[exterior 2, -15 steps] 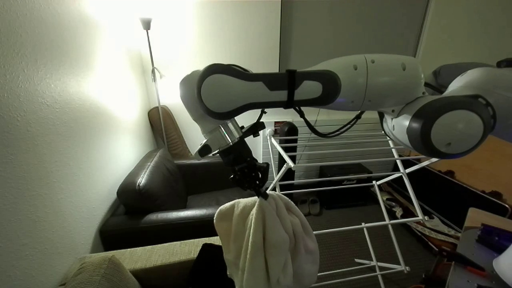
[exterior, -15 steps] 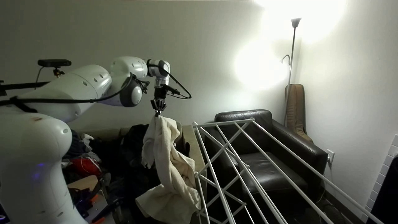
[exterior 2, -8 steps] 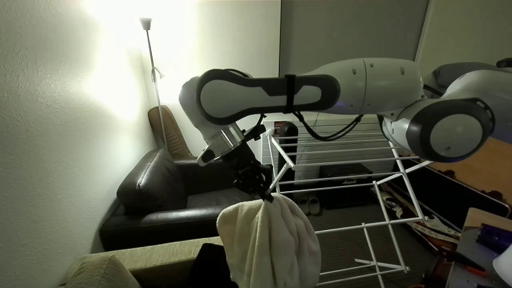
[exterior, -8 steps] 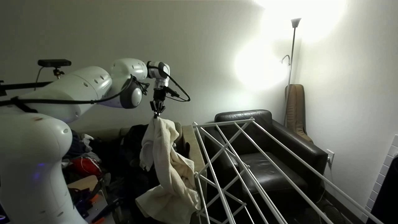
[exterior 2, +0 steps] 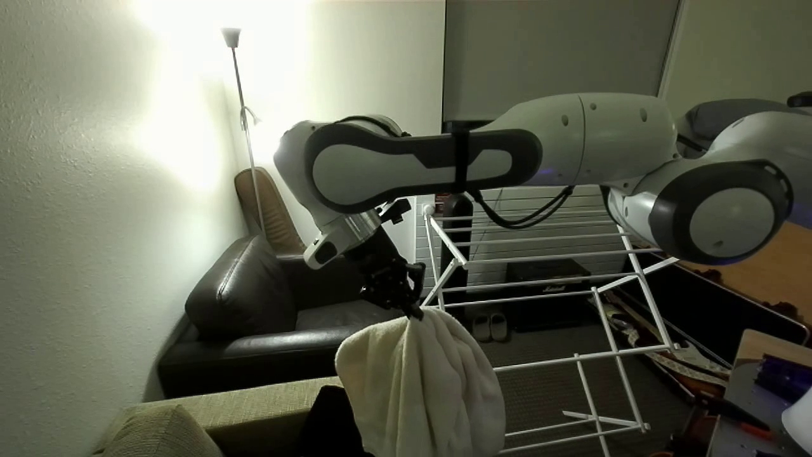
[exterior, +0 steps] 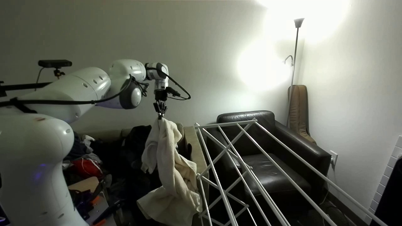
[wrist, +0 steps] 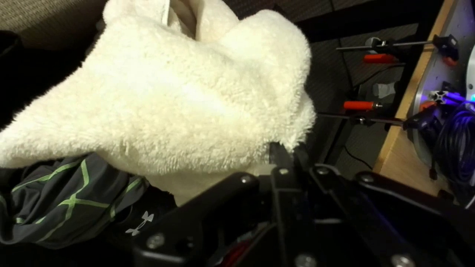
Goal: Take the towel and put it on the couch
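In an exterior view, the cream towel (exterior 2: 422,387) ran off the frame at six o'clock, the beige couch (exterior 2: 254,403) at seven. In an exterior view, the drying rack (exterior: 250,168) ran out at five. In the wrist view, the gripper (wrist: 289,148) was clipped at five, the unreadable towel label (wrist: 165,12) at eleven.

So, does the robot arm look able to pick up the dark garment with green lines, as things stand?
Probably not yet: its end effector is closed on the cream towel, which also overlaps the dark garment in the wrist view. Letting go first seems necessary.
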You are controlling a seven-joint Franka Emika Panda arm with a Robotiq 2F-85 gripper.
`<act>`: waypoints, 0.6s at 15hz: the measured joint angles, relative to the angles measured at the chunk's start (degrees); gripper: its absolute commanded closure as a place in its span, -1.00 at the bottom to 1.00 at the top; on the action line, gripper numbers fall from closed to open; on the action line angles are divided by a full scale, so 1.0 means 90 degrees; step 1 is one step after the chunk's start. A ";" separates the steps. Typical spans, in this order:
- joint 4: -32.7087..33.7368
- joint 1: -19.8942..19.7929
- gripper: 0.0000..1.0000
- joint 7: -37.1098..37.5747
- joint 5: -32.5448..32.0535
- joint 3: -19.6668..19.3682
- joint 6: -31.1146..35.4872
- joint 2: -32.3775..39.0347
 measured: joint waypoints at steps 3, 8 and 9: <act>0.0066 0.0127 0.92 -0.0113 -0.0208 -0.0164 0.0338 0.0028; 0.0062 0.0228 0.89 -0.0114 -0.0359 -0.0355 0.1219 0.0028; 0.0062 0.0232 0.89 -0.0113 -0.0360 -0.0376 0.1311 0.0028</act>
